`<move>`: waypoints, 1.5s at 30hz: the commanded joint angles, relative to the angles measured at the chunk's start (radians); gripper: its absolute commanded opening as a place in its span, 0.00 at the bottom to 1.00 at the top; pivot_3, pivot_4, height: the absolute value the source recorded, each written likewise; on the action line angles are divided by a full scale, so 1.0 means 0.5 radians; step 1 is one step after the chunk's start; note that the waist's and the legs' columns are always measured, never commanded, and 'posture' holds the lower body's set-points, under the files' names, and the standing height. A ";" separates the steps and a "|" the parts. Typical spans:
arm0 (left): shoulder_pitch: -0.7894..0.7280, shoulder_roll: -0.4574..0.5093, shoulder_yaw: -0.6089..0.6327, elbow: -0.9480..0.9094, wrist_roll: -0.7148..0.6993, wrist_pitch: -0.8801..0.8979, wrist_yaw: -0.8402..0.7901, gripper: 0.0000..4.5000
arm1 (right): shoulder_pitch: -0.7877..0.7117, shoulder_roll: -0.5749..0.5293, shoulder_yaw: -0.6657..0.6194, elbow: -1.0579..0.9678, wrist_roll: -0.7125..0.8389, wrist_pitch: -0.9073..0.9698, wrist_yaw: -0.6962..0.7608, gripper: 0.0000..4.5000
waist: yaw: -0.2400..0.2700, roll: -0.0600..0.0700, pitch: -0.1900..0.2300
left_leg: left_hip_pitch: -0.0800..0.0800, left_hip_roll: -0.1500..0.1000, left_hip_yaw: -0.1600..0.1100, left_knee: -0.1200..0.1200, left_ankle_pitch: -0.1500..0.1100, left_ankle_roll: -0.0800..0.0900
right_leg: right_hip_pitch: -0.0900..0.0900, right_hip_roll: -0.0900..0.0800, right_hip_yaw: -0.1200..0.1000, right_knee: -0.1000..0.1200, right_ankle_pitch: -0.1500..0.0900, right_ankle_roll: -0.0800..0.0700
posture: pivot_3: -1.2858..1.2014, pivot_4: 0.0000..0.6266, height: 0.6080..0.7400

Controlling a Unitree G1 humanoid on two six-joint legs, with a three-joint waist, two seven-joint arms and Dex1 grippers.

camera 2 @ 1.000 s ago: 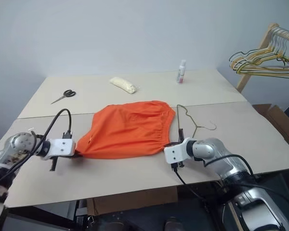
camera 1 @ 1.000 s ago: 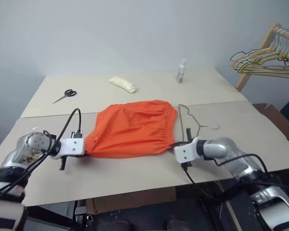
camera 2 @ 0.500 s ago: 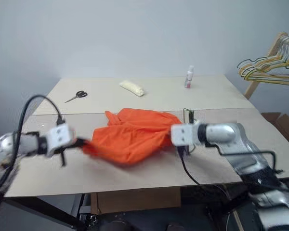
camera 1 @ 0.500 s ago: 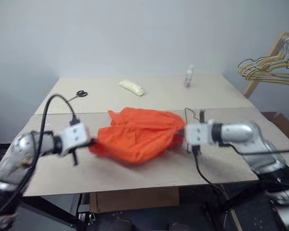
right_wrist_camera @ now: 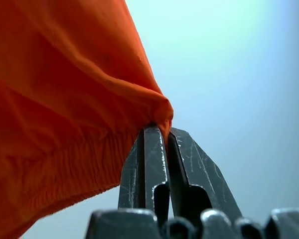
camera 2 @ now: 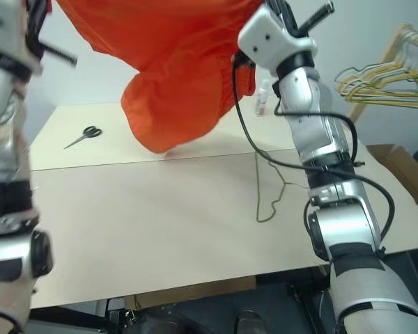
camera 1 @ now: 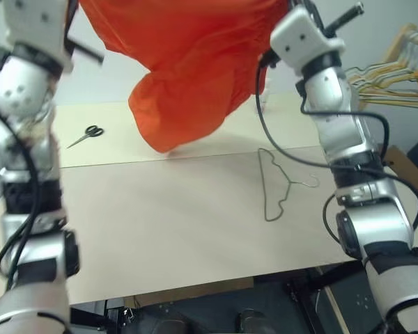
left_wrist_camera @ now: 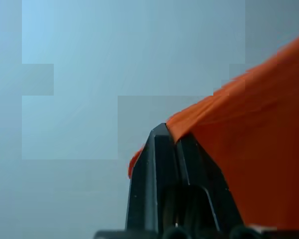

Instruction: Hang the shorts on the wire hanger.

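Bright orange fabric shorts (camera 1: 188, 62) hoisted high, pinched tight in left pincer (left_wrist_camera: 173, 137) and right pincer (right_wrist_camera: 163, 130); thin grey wire hanger (camera 1: 277, 186) flat on beige desk (camera 1: 167, 223).

A pair of scissors (camera 1: 86, 135) lies flat on the far board of the beige bench (camera 1: 167, 229), well below the raised left claw and slightly to its right. A seam runs across the bench between its two boards. A small white bottle (camera 2: 262, 101) stands upright near the far edge of the bench, below the right claw and partly hidden behind hanging cloth. Off past the right claw, beyond the bench, a wooden rack (camera 1: 397, 52) carries a bunch of yellow and pastel hangers (camera 1: 390, 82). A cardboard box (camera 2: 403, 174) sits on the floor beneath them.
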 commanded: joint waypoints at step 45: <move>1.811 0.636 0.191 -0.929 -0.465 0.439 -1.350 1.00 | 1.194 -0.653 -0.013 -1.108 0.834 0.893 1.913 1.00 | 0.176 0.003 0.036 | 0.072 0.021 0.011 0.026 -0.019 0.041 | 0.092 0.007 0.009 -0.010 -0.012 -0.008 | 0.60 0.00 1.00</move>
